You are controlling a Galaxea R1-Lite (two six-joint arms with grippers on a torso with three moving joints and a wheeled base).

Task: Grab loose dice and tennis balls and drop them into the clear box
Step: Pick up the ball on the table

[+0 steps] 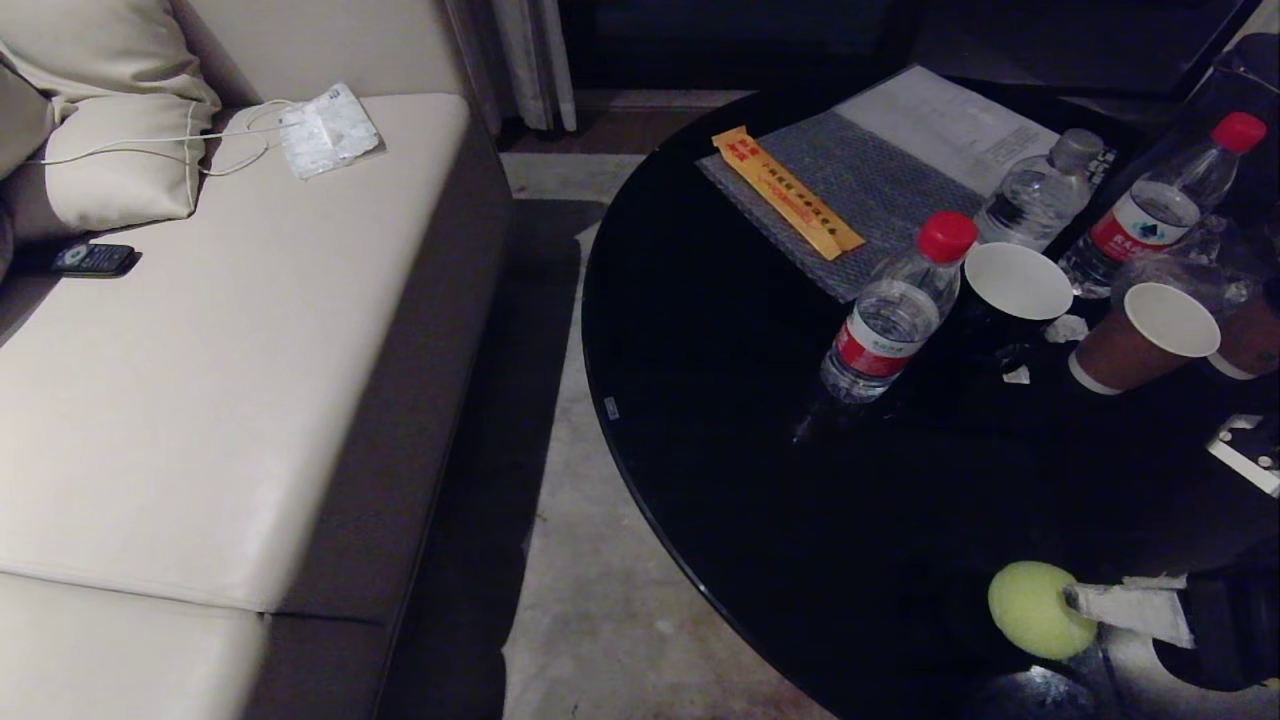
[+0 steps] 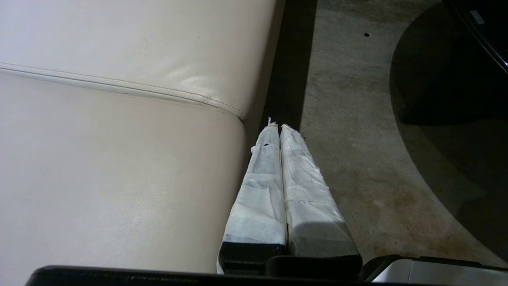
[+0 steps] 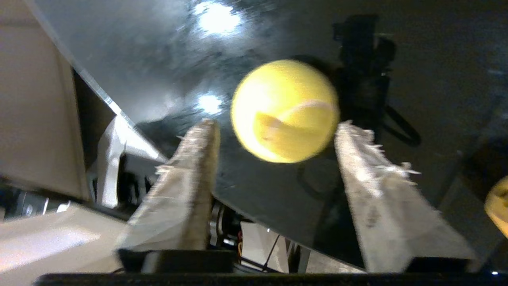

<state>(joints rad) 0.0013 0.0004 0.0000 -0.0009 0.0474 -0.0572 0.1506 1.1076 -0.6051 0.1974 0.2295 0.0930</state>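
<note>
One yellow-green tennis ball lies on the round black table, close to its near edge. My right gripper is open at that edge. The tennis ball sits just past the fingertips, in line with the gap and nearer one tip. In the head view one white-wrapped finger reaches the ball's side. Something yellow is cut off at the wrist view's edge, and I cannot tell what it is. The left gripper is shut and empty, parked over the floor beside the sofa. No dice or clear box are in view.
Water bottles, paper cups, a grey mat and an orange packet stand further back on the table. A beige sofa with a remote is at the left, with a strip of floor between.
</note>
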